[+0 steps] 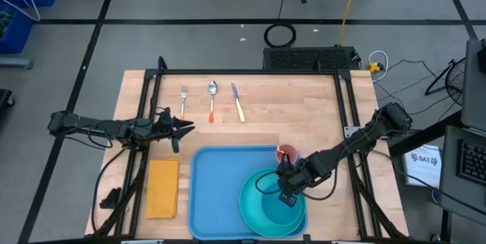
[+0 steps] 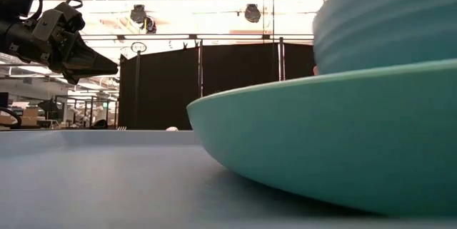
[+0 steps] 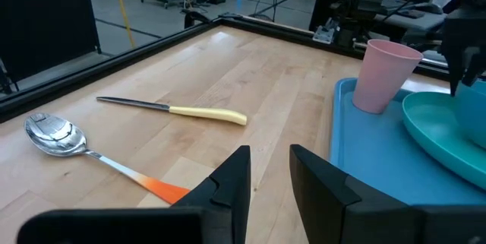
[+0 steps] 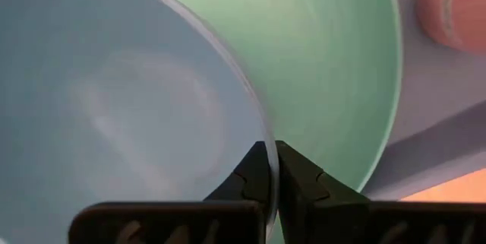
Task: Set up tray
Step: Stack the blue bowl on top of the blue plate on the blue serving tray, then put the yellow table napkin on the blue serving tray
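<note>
The light-blue tray (image 1: 220, 191) lies on the wooden table, near the front edge. A round teal plate (image 1: 254, 207) lies on its right part, and a teal bowl (image 1: 277, 212) sits in the plate. My right gripper (image 1: 287, 192) is shut on the bowl's rim. A pink cup (image 1: 287, 153) stands at the tray's far right corner. My left gripper (image 1: 184, 128) hovers open and empty over the table, left of the tray's far edge. It also shows in the low view (image 2: 96, 63). My right gripper pinches the bowl's rim (image 4: 262, 134) between its two fingers, one finger (image 4: 247, 175) inside the bowl and one (image 4: 304, 179) outside. The fingers come from above, on the bowl's far side. The bowl stays upright over the plate (image 2: 321, 150); the plate's rim hides its base.
A fork (image 1: 183, 101), a spoon (image 1: 213, 98) with an orange handle and a knife (image 1: 238, 101) with a yellow handle lie in a row on the far part of the table. A yellow-orange napkin (image 1: 162, 187) lies left of the tray.
</note>
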`<act>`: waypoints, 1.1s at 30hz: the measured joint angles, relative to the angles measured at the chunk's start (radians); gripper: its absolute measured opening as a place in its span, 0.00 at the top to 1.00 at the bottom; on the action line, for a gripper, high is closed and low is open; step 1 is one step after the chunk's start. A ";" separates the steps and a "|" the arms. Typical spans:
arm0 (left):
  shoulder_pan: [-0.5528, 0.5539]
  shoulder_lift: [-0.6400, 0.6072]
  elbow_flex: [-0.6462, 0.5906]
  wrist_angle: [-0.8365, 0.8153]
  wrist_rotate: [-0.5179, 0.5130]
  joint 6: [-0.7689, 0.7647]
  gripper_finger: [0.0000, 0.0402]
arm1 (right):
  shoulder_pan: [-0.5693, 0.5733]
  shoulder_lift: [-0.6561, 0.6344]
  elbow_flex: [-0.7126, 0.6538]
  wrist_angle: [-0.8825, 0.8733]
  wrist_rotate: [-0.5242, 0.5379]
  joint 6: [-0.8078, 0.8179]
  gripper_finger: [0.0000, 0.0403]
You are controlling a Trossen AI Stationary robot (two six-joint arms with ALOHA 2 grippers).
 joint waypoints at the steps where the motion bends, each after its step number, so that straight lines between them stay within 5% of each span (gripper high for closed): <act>1: 0.000 0.000 0.000 0.000 0.000 0.000 0.76 | 0.000 0.000 0.000 0.006 -0.002 0.008 0.97; 18: 0.000 0.000 0.000 0.000 0.001 0.000 0.76 | 0.001 -0.048 0.001 -0.010 -0.007 -0.003 0.70; 25: 0.000 0.000 0.000 -0.001 0.002 0.000 0.76 | 0.023 -0.238 0.000 -0.088 0.234 -0.083 0.70; 33: 0.000 0.000 0.000 -0.001 0.002 0.000 0.76 | 0.150 -0.588 -0.160 -0.071 0.720 -0.189 0.69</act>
